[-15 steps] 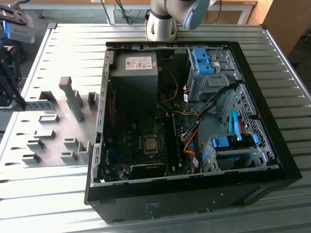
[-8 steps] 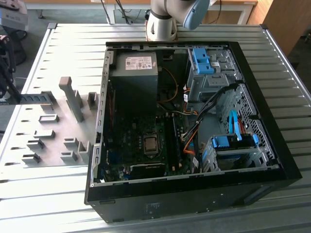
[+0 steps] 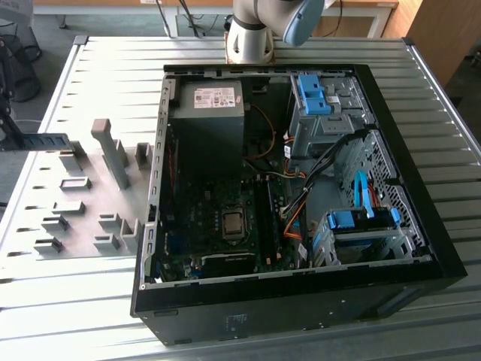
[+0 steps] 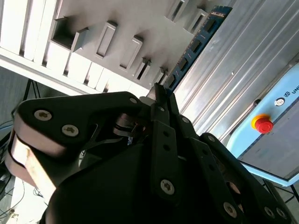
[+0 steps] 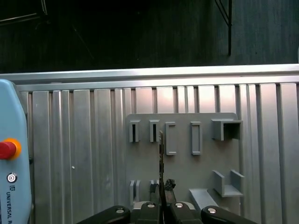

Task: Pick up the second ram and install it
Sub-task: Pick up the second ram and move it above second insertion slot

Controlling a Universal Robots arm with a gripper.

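The second ram [image 4: 198, 39] is a thin blue board with a row of dark chips, and my gripper [image 4: 161, 95] is shut on one end of it. It is lifted above the grey fixture plate [image 4: 117, 18]. In the first wrist view the stick [image 5: 161, 156] appears edge-on, rising from the closed fingertips [image 5: 159, 189] over the plate's slots [image 5: 170, 138]. In the exterior view the stick [image 3: 41, 141] hangs at the far left, above the plate [image 3: 90, 195] and well away from the open computer case [image 3: 301, 301]. The dark memory slots [image 3: 264, 218] lie beside the processor socket [image 3: 234, 223].
Inside the case are a power supply [image 3: 209, 113], bundled cables [image 3: 301, 203] and light-blue drive brackets [image 3: 314, 94]. The fixture plate carries upright grey blocks [image 3: 113, 154]. A pendant with a red stop button [image 4: 262, 124] lies on the ribbed metal table [image 3: 113, 83].
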